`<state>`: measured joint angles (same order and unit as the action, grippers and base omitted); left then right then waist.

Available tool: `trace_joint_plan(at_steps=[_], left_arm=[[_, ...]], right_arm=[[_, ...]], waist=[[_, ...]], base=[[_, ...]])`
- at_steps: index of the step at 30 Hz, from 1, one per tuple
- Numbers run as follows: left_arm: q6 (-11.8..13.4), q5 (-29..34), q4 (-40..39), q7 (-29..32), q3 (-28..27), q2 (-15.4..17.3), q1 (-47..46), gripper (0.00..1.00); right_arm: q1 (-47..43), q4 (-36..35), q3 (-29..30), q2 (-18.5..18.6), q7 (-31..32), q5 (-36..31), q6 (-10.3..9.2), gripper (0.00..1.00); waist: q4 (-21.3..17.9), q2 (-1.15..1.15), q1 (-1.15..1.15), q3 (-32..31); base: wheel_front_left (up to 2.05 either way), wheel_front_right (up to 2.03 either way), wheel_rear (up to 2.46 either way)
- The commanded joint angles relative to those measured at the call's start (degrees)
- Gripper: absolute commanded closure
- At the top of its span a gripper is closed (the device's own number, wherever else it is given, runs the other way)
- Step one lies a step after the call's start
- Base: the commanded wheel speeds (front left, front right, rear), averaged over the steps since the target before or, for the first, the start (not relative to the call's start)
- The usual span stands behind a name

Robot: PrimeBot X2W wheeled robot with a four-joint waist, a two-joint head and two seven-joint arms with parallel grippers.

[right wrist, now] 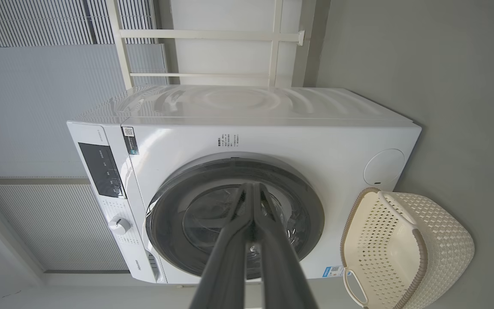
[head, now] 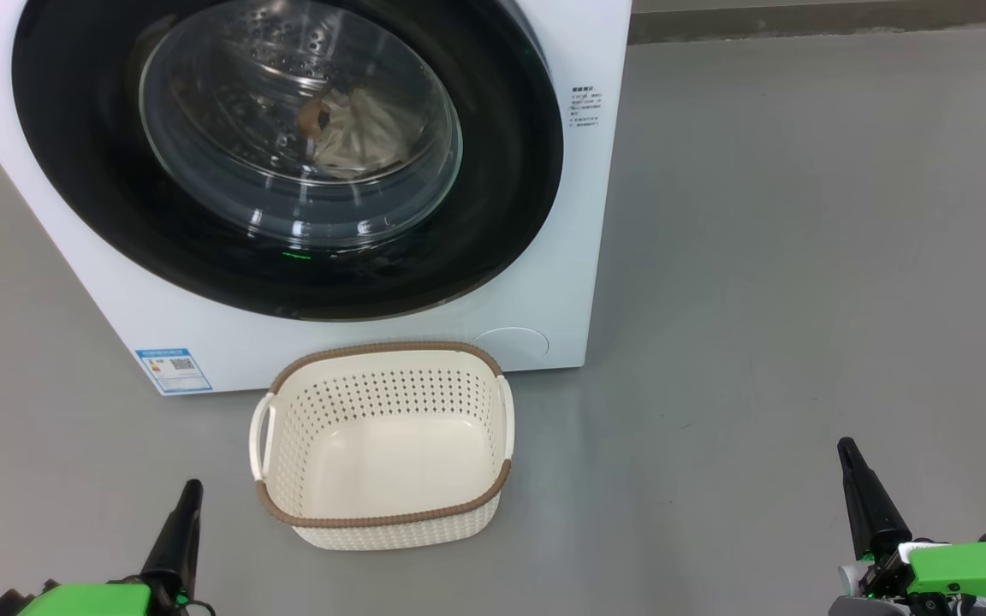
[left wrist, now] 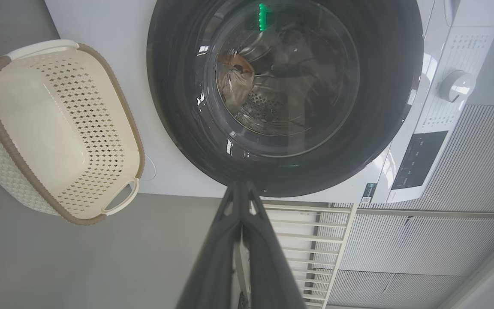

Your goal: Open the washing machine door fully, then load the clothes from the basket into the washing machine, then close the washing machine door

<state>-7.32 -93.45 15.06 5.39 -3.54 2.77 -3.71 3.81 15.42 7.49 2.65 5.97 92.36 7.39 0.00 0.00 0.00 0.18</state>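
The washing machine (head: 574,257) is seen at the far left of the grey floor (head: 801,257), and the washing machine door (head: 506,171) is laid flush against its white front. Through the door's bulging glass the clothes (head: 365,133) can be made out inside the steel drum as a pale cream bundle with an orange-brown patch on its left; the print cannot be told through the reflections. A small blue label (head: 173,370) is fixed at the machine's lower left corner. The basket (head: 382,518) is set upright on the floor just in front of the machine, its bare cream bottom exposed. The left gripper (head: 192,488) is held low, near and just left of the basket, apart from it, with its two dark fingers pressed together on nothing. The right gripper (head: 846,449) is held well apart to the right, over bare floor, its fingers likewise brought together with nothing between them.
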Motion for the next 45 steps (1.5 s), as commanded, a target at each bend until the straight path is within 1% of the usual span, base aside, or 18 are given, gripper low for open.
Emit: trace_joint_plan(at_steps=[1, 45], left_arm=[[-0.2, 0.4, -1.1, 0.3, -1.9, 0.9, -2.4, 1.0], [-0.2, 0.8, -1.0, 0.7, -2.4, 0.5, -2.4, 1.0]], right_arm=[[2.3, -1.4, -1.2, 0.4, 0.3, 0.0, 0.1, 1.0], [2.4, -1.4, -1.1, 0.3, 0.4, -0.1, 0.1, 1.0]], waist=[[0.0, 0.0, 0.0, 0.0], [0.0, 0.0, 0.0, 0.0]], base=[[0.0, 0.0, 0.0], [0.0, 0.0, 0.0]])
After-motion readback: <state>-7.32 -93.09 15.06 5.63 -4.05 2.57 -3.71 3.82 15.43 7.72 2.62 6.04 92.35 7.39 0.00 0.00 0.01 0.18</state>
